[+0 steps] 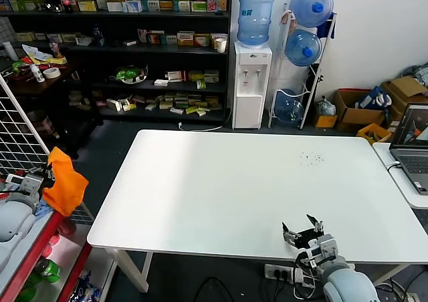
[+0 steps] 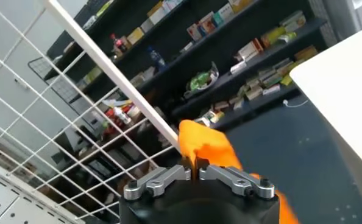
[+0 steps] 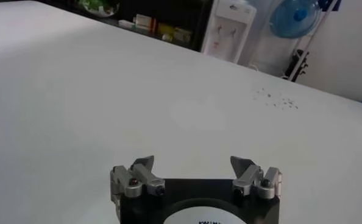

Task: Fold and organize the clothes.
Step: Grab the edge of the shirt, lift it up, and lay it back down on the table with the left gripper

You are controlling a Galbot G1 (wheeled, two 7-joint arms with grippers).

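Shirt: orange T-shirt [image 1: 65, 182] hung bunched off the tabletop's [image 1: 221, 188] left edge, beside the wire rack [image 1: 17, 138] | Left claw [image 2: 197, 172] clenched on one fold | Right claw [image 1: 303, 231] spread, idle over the near edge | Handling: probably light, limp; regrip at shoulders.

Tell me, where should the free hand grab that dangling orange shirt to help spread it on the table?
Probably the low hanging edge. The left gripper is shut on the orange T-shirt at its top, off the white table's left side, so the cloth droops below. The right gripper, open over the table's near edge, could come from the table side and pinch that lower hem.
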